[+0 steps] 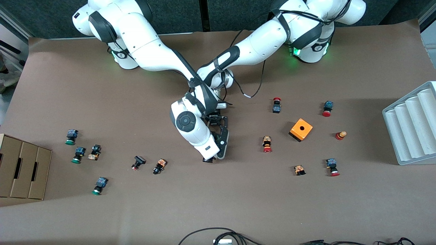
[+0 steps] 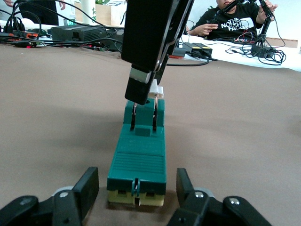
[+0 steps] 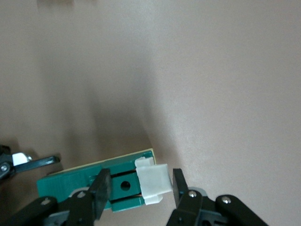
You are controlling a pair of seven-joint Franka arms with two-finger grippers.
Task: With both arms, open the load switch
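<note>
In your front view the arms hide the load switch [image 2: 137, 160]; wrist views show the left gripper [image 2: 137, 188] clamping it and the right gripper [image 3: 138, 188] partly open at its white slider [image 3: 152, 181].

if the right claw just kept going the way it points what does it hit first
The right claw points down at the brown table cover and is partly open at the white sliding piece of the narrow green load switch. Going on, it would most likely press that piece into the switch body, then the table.
</note>
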